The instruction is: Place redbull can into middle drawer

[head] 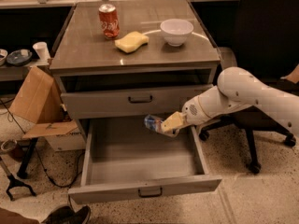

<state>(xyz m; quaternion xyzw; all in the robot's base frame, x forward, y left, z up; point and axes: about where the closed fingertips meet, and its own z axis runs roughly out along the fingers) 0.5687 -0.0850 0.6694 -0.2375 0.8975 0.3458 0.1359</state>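
Note:
The redbull can [153, 123] is a slim silver-and-blue can, held lying sideways in my gripper [166, 125]. The gripper's yellowish fingers [172, 122] are shut on the can. It hangs just above the right rear part of the middle drawer [140, 190], which is pulled fully out and shows a bare grey floor. My white arm [243, 94] reaches in from the right. The drawer above [135, 101] is closed.
On the tabletop stand a red cola can [109, 21], a yellow sponge [131, 41] and a white bowl [176, 31]. A black office chair [266, 55] is at the right. A cardboard box [35, 97] and cables lie at the left.

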